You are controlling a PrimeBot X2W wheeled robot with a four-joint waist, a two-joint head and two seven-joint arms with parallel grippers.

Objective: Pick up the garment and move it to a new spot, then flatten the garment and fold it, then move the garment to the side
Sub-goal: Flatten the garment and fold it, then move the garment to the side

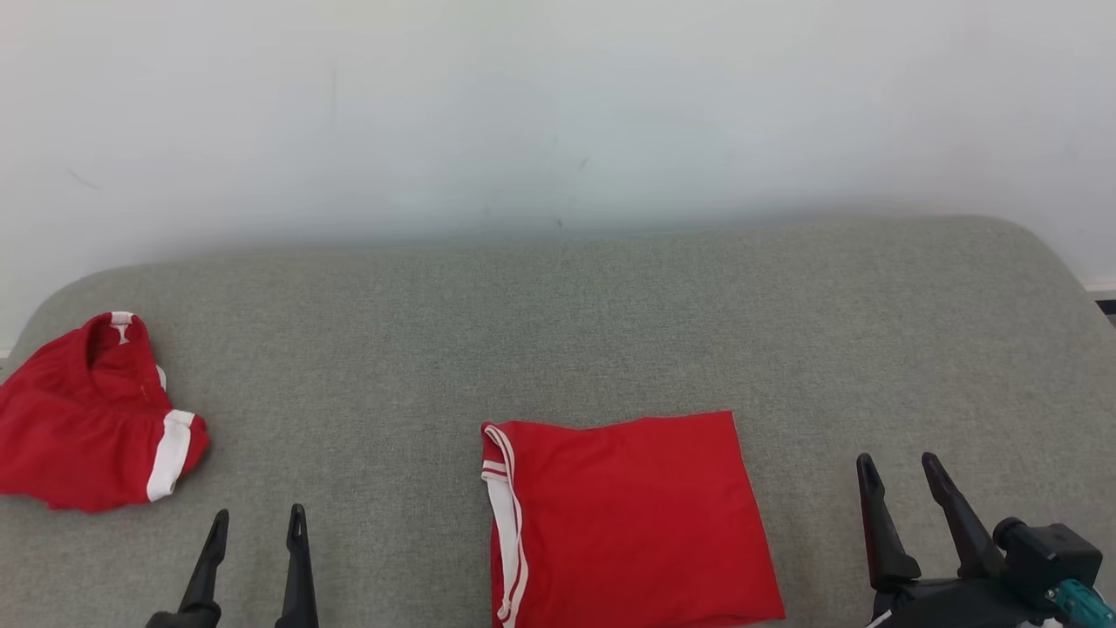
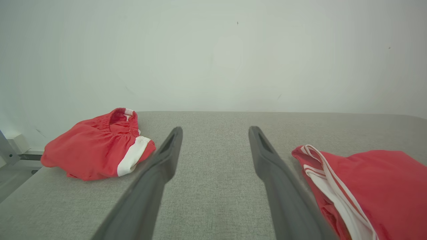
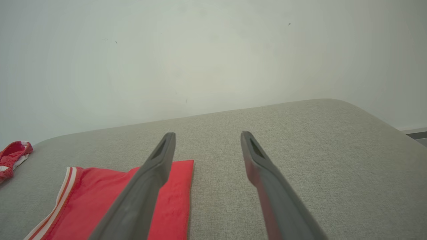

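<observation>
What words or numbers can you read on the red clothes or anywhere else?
None can be read.
The folded red garment shows only white stripes.
The crumpled red garment has a small white tag at its waistband, too small to read.
The wall bears only tiny marks, no writing.

Left gripper (image 1: 257, 522) sits low at the robot's left, two dark fingers spread apart, holding nothing. Right gripper (image 1: 898, 467) sits low at its right, likewise spread and empty.
</observation>
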